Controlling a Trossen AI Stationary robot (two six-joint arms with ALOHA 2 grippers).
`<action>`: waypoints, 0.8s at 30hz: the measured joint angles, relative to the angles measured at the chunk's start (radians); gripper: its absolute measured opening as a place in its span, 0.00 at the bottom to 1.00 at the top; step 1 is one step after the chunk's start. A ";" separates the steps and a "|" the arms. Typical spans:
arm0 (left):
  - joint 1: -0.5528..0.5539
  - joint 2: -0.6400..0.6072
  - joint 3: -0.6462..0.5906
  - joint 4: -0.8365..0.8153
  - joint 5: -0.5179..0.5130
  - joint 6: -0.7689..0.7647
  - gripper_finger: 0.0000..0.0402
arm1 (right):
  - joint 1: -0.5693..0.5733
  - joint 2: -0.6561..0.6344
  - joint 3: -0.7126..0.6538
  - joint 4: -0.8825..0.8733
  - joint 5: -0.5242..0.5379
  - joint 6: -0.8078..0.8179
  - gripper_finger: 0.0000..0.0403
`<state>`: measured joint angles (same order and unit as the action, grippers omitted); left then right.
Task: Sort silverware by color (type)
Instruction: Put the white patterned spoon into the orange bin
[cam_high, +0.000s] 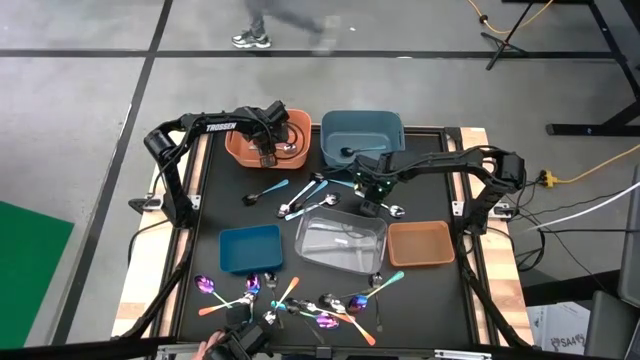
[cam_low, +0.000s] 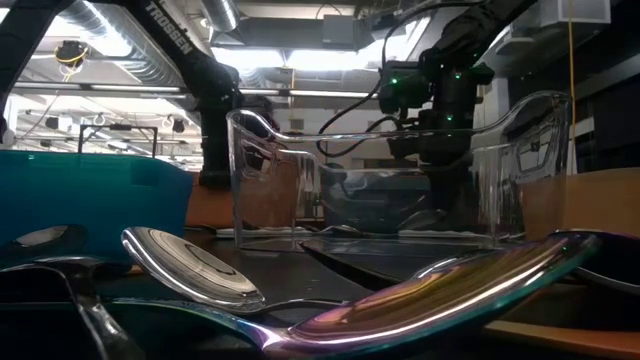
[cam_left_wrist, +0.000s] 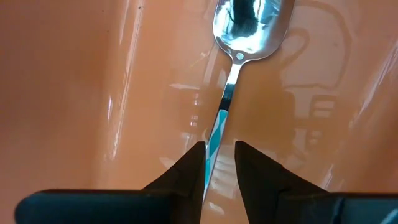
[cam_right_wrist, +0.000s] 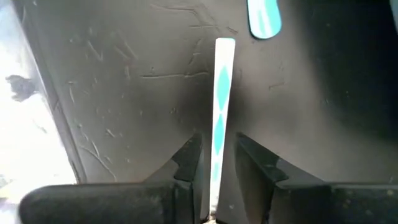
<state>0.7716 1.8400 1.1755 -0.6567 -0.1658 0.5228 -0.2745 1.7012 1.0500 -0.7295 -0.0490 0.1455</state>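
Your left gripper (cam_left_wrist: 220, 163) is over the orange bin (cam_left_wrist: 93, 93), fingers open above the teal-striped handle of a silver spoon (cam_left_wrist: 249, 28); its bowl sticks out past the fingertips, on the bin floor. Your right gripper (cam_right_wrist: 217, 155) is open over a second teal-and-white handle (cam_right_wrist: 222, 93) that runs straight out between its fingers over the black table (cam_right_wrist: 124, 93). A loose teal handle tip (cam_right_wrist: 263, 18) lies just beyond it.

i see two bins (cam_high: 268, 143) (cam_high: 362, 135) side by side at the table's far edge, three more (cam_high: 250, 248) (cam_high: 341, 241) (cam_high: 421, 244) in a row mid-table, loose silverware (cam_high: 300, 196) between the rows, another scatter (cam_high: 300, 303) along the near edge.
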 joint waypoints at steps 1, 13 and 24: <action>0.000 0.000 0.000 0.000 0.000 0.000 0.20 | 0.000 0.000 0.000 0.002 -0.002 0.010 0.20; 0.000 0.000 0.000 0.000 0.000 0.000 0.20 | -0.001 0.000 0.000 0.003 -0.021 0.258 0.19; 0.000 0.000 0.000 0.000 0.000 0.000 0.20 | 0.000 0.000 0.000 0.003 0.023 0.333 0.19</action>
<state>0.7719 1.8400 1.1755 -0.6567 -0.1658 0.5228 -0.2745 1.7012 1.0500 -0.7265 -0.0257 0.4782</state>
